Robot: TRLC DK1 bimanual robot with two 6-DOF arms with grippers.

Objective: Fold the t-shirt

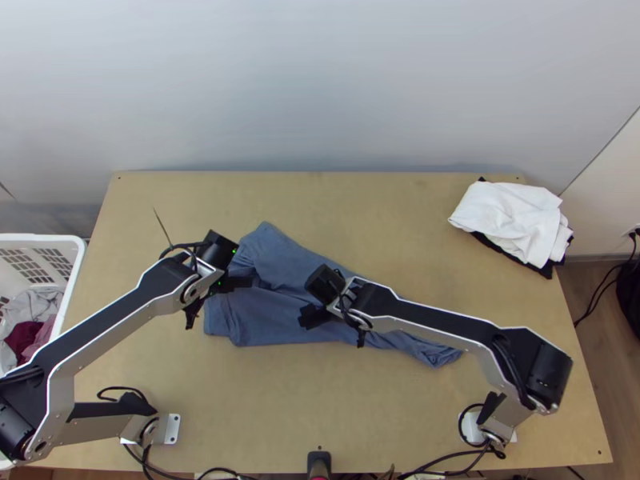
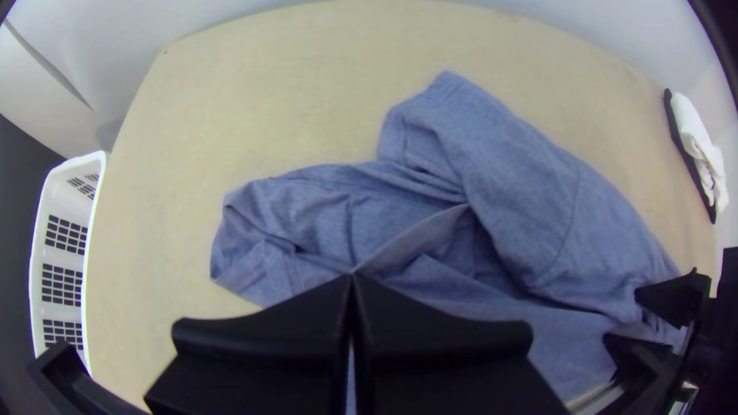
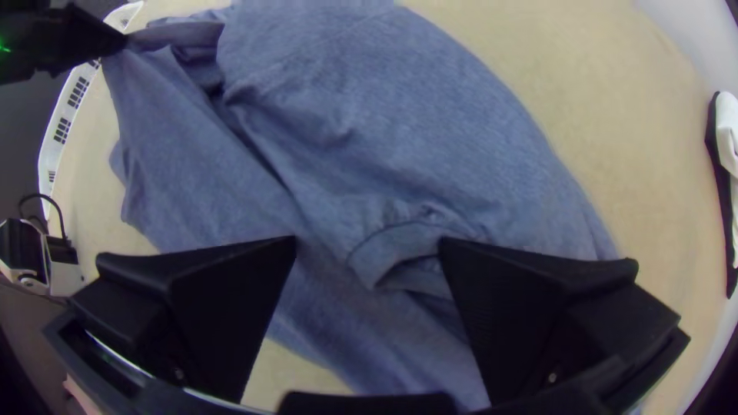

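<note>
The blue t-shirt (image 1: 276,316) lies bunched and creased across the middle of the table. Over its left part is my left gripper (image 1: 250,282). In the left wrist view the left gripper (image 2: 352,280) is shut on a raised fold of the t-shirt (image 2: 415,238). My right gripper (image 1: 306,318) is above the shirt's middle. Seen from its own wrist, the right gripper (image 3: 367,246) stands open, with a hemmed edge of the t-shirt (image 3: 400,246) between and below its fingers, not gripped.
A white basket (image 1: 76,268) with clothes stands beyond the table's left edge. White cloth (image 1: 512,220) on top of black cloth lies at the table's far right corner. Bare wood (image 1: 384,216) shows beyond the shirt.
</note>
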